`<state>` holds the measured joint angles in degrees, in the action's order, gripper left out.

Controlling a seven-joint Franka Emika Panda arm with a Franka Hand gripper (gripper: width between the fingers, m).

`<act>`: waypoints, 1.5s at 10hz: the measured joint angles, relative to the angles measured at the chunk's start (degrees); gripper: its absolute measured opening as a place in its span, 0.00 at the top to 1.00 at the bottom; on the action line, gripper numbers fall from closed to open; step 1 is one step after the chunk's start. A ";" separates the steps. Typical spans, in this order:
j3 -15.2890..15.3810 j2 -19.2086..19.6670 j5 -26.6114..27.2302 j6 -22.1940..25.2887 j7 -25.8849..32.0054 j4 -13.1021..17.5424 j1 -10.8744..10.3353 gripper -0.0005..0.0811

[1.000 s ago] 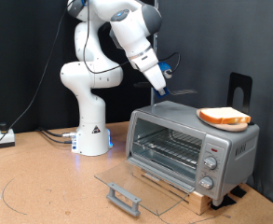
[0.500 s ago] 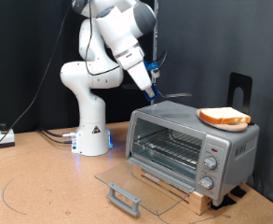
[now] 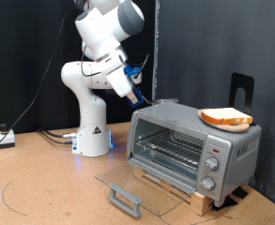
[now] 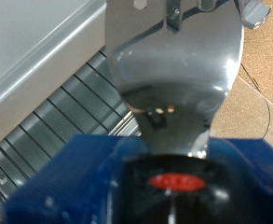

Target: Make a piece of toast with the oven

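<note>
1. Looking at the exterior view, you have the gripper point(image 3: 142, 100) in the air just off the oven's point(image 3: 191, 141) upper corner on the exterior view's left, well short of the bread.
2. You can see a flat metal blade, a spatula point(image 4: 173, 70) by its look, clamped between the fingers; the wrist view shows it running out from the blue hand beside the oven's outer casing. A thin flat tool suits sliding under a slice, which is likely why you carry it.
3. The piece of toast point(image 3: 226, 117) lies on the oven's roof, near the end on the exterior view's right, above the knobs point(image 3: 210, 169). It is not on the rack, so the bread has not gone in.
4. The glass door point(image 3: 137, 183) hangs fully open, level above the table in front, its handle point(image 3: 123, 199) toward the table's near edge; that leaves the rack clear to reach.
5. The oven sits on a wooden base point(image 3: 189, 195), which lifts its mouth off the table.
</note>
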<state>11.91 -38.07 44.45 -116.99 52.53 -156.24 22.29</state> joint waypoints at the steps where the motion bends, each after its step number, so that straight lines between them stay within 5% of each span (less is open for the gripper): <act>1: 0.10 -0.13 0.04 -0.14 0.13 -0.18 -0.07 0.49; 5: 1.82 0.45 -0.31 -3.31 8.00 -1.34 -1.67 0.49; 8: 8.30 4.09 -4.30 -8.93 3.55 -0.90 -0.97 0.49; 15: 15.70 12.14 3.54 -15.21 -0.24 3.76 -2.33 0.49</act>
<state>27.60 -25.93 47.98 -132.20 52.29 -152.48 19.96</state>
